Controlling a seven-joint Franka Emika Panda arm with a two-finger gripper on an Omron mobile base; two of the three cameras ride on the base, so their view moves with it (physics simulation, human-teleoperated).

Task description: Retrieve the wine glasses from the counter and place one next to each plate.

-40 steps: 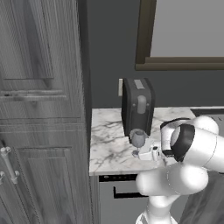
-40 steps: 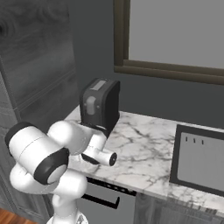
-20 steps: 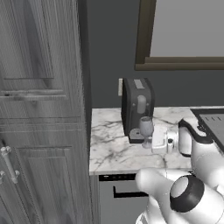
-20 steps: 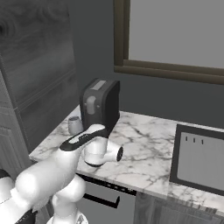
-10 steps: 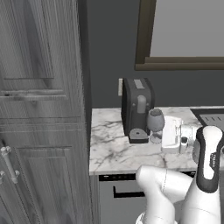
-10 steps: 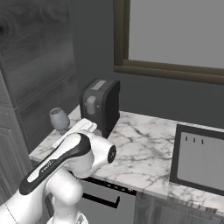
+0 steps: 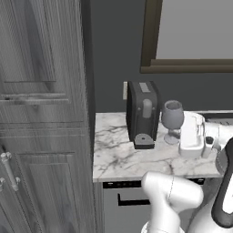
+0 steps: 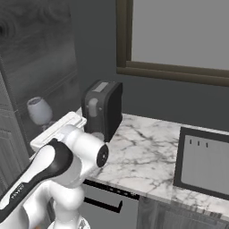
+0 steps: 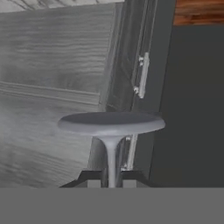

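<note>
Closed tight on the thin stem of a see-through grey-blue wine glass (image 9: pixel 111 127): the gripper (image 9: pixel 111 178), its two small dark finger tips (image 9: pixel 89 176) pinching the stem from either side, with the round foot spread wide just beyond them in the hand view. Held upright in the left base view, the same glass (image 7: pixel 172 119) carried clear above the white-grey marble counter (image 7: pixel 118 152), bowl rounded and stem reaching down toward the white hand (image 7: pixel 191 133) at its right. Landmark: the black boxy coffee machine (image 7: pixel 143 113) standing on the counter against the dark wall. Glass just beside that machine on its right in the left base view, bowl about level with the machine's upper half. From the right base view, glass (image 8: pixel 40 111) well to the left of the coffee machine (image 8: pixel 102 108), raised over the counter's left end, in front of the grey wood-grain tall cabinet (image 8: pixel 33 62). A dark framed panel (image 8: pixel 203 162) lying flat on the marble, well to the right of the machine. Cabinet handle (image 9: pixel 142 74) pale and metallic beyond the foot in the hand view.
</note>
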